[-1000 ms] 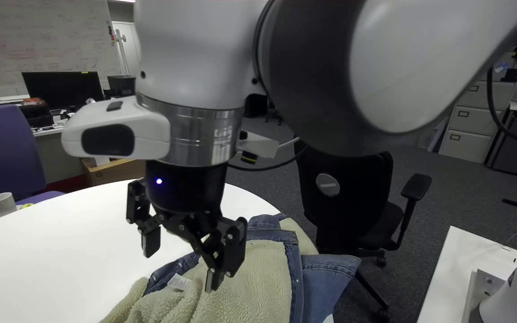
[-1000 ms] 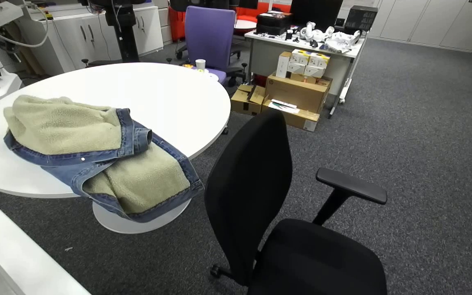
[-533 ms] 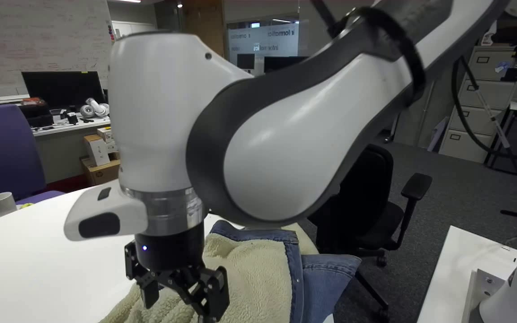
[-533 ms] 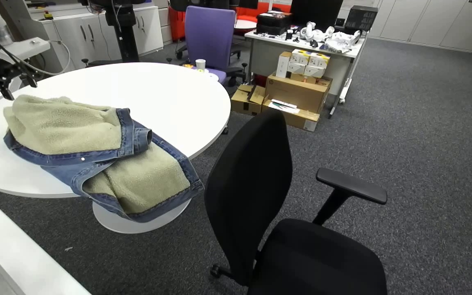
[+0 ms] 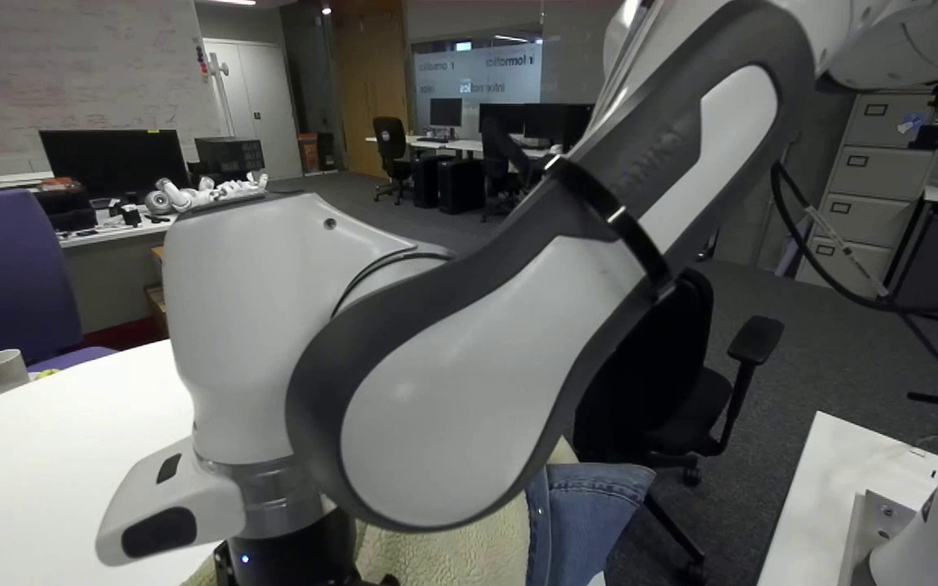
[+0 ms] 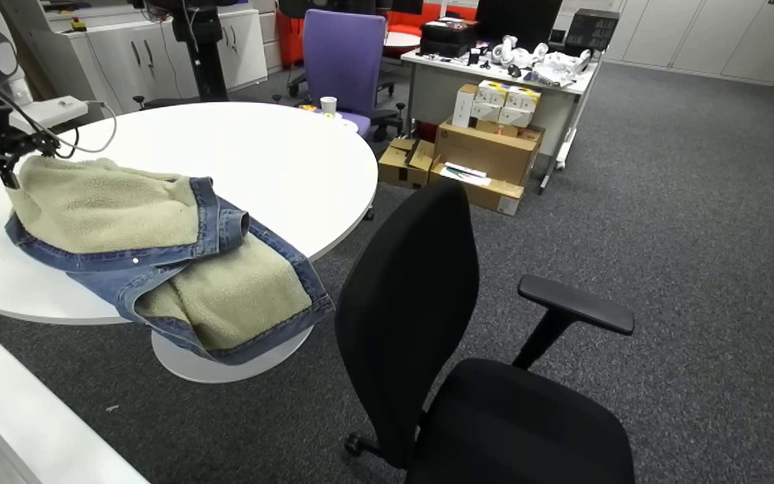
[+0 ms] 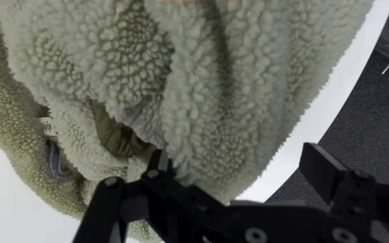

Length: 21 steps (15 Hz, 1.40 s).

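A denim jacket with cream fleece lining point(image 6: 111, 215) lies bunched and inside out on the round white table point(image 6: 279, 154), partly hanging over its edge. My gripper point(image 7: 238, 157) stands open low above the fleece point(image 7: 214, 84) in the wrist view. One finger point(image 7: 162, 160) dips beside a fleece fold, near a dark opening in the lining; whether it touches cannot be told. The other finger point(image 7: 321, 168) stands out past the jacket, over the table rim. Fleece lies beneath the gap, not gripped. In an exterior view the fingers drop below the frame, and the arm covers much of the jacket point(image 5: 453, 549).
A black office chair point(image 6: 414, 316) stands close to the table, a purple chair point(image 6: 343, 60) on its far side. A white cup point(image 5: 3, 370) sits by the purple chair. The white bench point(image 5: 852, 464) carries the arm's base; loose cables point(image 5: 835, 285) hang near it.
The arm has come down a good way, bringing the open gripper from above the jacket to the fleece at its end. The jacket looks unmoved.
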Motion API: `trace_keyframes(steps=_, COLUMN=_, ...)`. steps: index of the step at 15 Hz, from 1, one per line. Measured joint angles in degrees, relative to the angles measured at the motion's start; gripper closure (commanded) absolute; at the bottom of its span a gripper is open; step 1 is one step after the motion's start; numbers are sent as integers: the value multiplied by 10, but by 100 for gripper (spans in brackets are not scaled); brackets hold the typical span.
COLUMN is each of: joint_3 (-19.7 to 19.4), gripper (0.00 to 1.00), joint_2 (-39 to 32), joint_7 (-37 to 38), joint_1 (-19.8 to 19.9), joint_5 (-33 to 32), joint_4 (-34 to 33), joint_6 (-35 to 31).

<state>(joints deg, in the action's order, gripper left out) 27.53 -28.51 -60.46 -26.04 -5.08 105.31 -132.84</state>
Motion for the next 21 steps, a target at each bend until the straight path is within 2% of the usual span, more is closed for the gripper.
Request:
trace_keyframes(steps=1, joint_3=2, gripper=32, joint_2=-2, joint_7=0, joint_1=-2, joint_5=-1, joint_4=-1, joint_6=3)
trace_keyframes(steps=5, joint_3=2, gripper=65, joint_2=-4, joint_7=0, joint_1=-3, joint_5=-5, joint_4=-1, joint_6=26)
trace_keyframes(steps=10, joint_3=-18, gripper=100, joint_2=10, joint_7=6, joint_1=-2, joint_5=-36, joint_4=-1, joint_6=49)
trace_keyframes(steps=12, joint_3=-32, gripper=97, joint_2=24, joint_7=15, joint_1=-2, joint_5=-80, joint_4=-1, joint_6=71)
trace_keyframes(steps=13, joint_3=-38, gripper=99, joint_2=32, joint_7=16, joint_1=-2, joint_5=-101, joint_4=-1, joint_6=83)
trace_keyframes(steps=21, joint_3=-87, gripper=97, joint_2=91, joint_7=34, joint_1=-1, joint_5=-259, joint_4=16, joint_6=175)
